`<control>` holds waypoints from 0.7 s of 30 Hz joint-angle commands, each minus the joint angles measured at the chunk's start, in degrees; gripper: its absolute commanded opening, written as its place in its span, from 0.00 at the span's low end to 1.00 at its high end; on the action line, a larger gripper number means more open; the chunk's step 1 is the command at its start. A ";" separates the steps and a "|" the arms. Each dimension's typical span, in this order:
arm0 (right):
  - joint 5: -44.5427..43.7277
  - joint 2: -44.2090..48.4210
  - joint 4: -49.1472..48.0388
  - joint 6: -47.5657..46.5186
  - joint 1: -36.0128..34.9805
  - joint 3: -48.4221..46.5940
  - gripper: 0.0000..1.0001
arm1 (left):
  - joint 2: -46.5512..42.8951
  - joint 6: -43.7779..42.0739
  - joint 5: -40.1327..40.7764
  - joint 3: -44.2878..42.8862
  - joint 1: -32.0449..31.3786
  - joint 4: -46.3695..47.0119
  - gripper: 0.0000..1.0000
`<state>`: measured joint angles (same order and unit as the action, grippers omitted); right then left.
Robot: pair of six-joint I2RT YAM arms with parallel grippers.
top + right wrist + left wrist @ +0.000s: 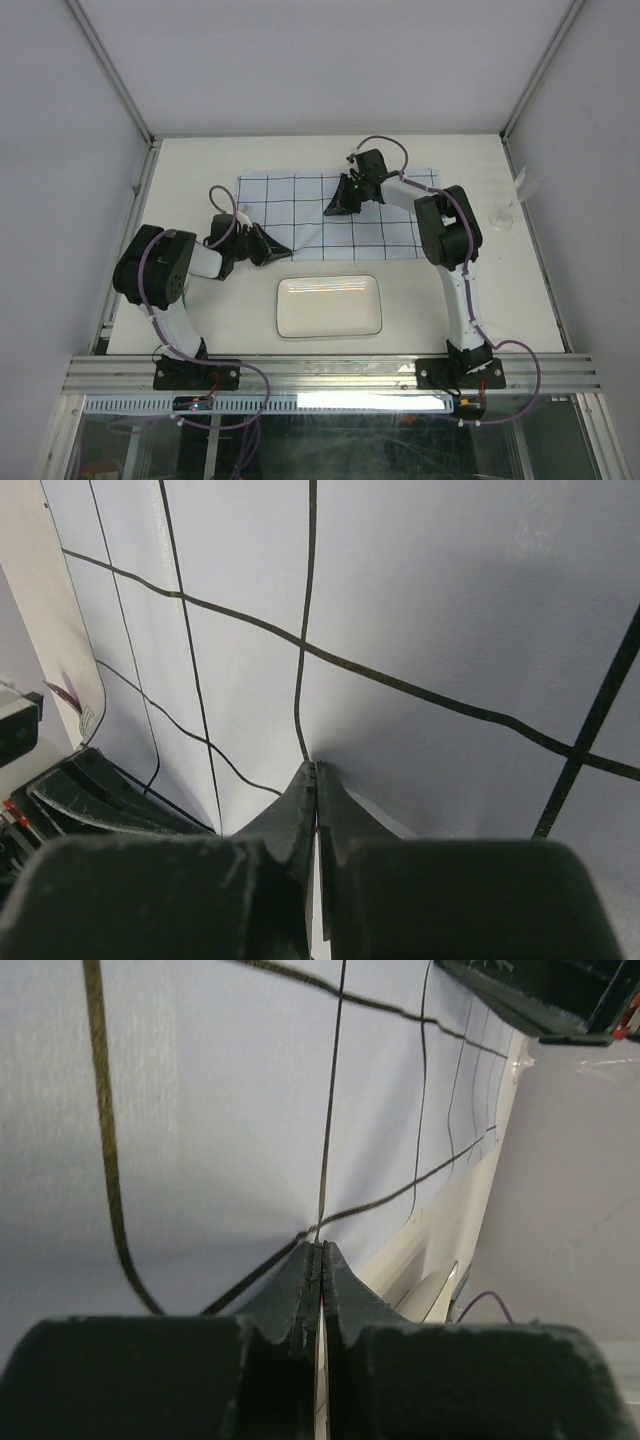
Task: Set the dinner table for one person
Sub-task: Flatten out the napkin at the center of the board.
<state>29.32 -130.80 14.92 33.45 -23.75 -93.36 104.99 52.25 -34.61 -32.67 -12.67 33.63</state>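
The dinner table (190,170) is a cream-white top with aluminium rails. A pale-blue cloth (300,195) with dark grid lines lies on its far middle. My left gripper (283,246) is shut on the cloth's near edge. In the left wrist view the cloth (220,1110) puckers at the closed tips of that gripper (318,1250). My right gripper (332,210) is shut on the cloth near its middle. In the right wrist view the cloth (430,600) gathers into a fold at the closed tips of that gripper (316,768).
A white rectangular plate (330,305) lies on the table just in front of the cloth, between the arms. A clear glass (503,214) and another clear item (527,185) stand at the right edge. Grey walls enclose three sides.
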 commanded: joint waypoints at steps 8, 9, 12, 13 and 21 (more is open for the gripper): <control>-7.62 -2.87 2.72 -0.54 0.85 -1.54 0.00 | -12.33 -9.05 6.64 9.25 -0.58 -21.31 0.00; -7.69 -2.73 2.89 -0.73 0.87 -1.49 0.00 | -12.98 -9.44 7.31 9.95 -0.61 -21.81 0.00; -7.79 -2.20 2.84 -0.76 1.23 -0.81 0.00 | -14.34 -10.18 10.71 11.61 -0.54 -23.62 0.00; -7.71 -1.99 2.84 -0.76 1.33 -0.61 0.00 | -14.63 -10.32 12.07 11.92 -0.43 -24.33 0.00; -7.86 -0.96 3.43 -1.88 1.96 0.00 0.00 | -29.23 -5.33 9.68 9.93 -0.41 -25.68 0.00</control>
<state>28.77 -130.98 15.97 34.17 -23.66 -93.95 83.72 46.92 -28.14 -21.54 -12.80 14.46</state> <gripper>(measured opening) 0.004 0.006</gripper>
